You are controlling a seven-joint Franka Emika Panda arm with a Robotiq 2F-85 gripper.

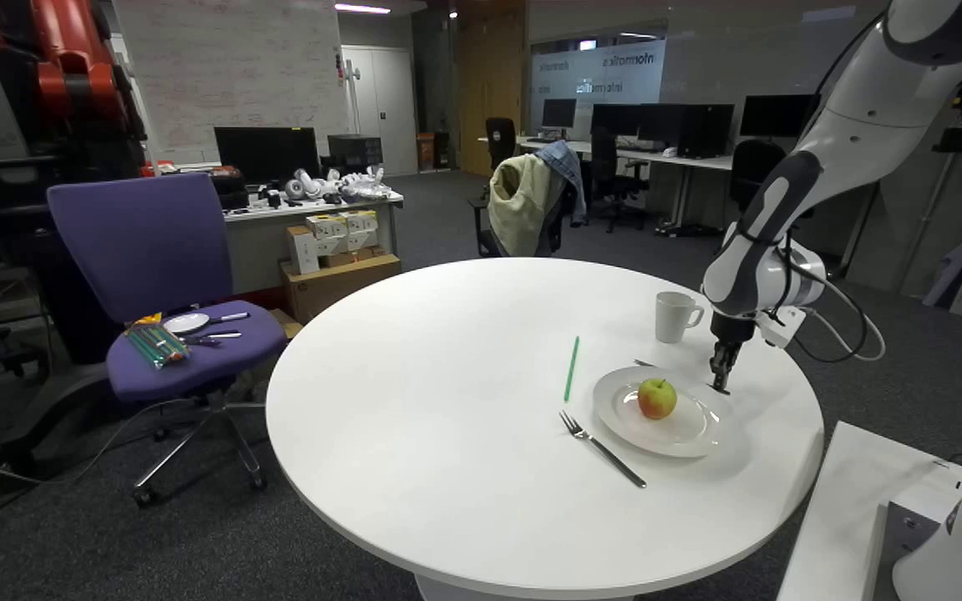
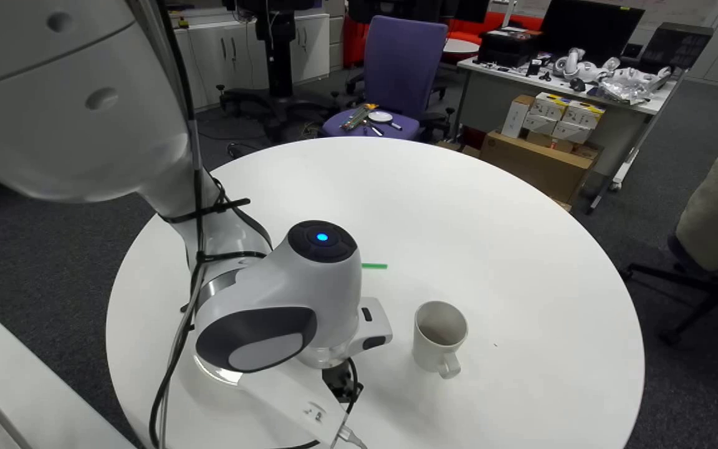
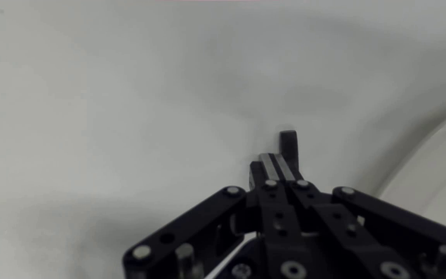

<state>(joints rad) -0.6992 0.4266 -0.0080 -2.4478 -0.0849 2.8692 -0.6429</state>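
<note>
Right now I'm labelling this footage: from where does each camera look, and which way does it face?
In an exterior view: raised beside the round table, facing across it toward far monitors; arm at right.
In an exterior view: close beside the arm, which fills the left, looking down past the mug toward the purple chair.
Wrist view: on the wrist, facing down past the closed end effector at table, dark bar and plate edge.
Both exterior views share table, mug and purple chair.

Slim dark handle lies on white table near plate, blunt end jutting past pincer.
</note>
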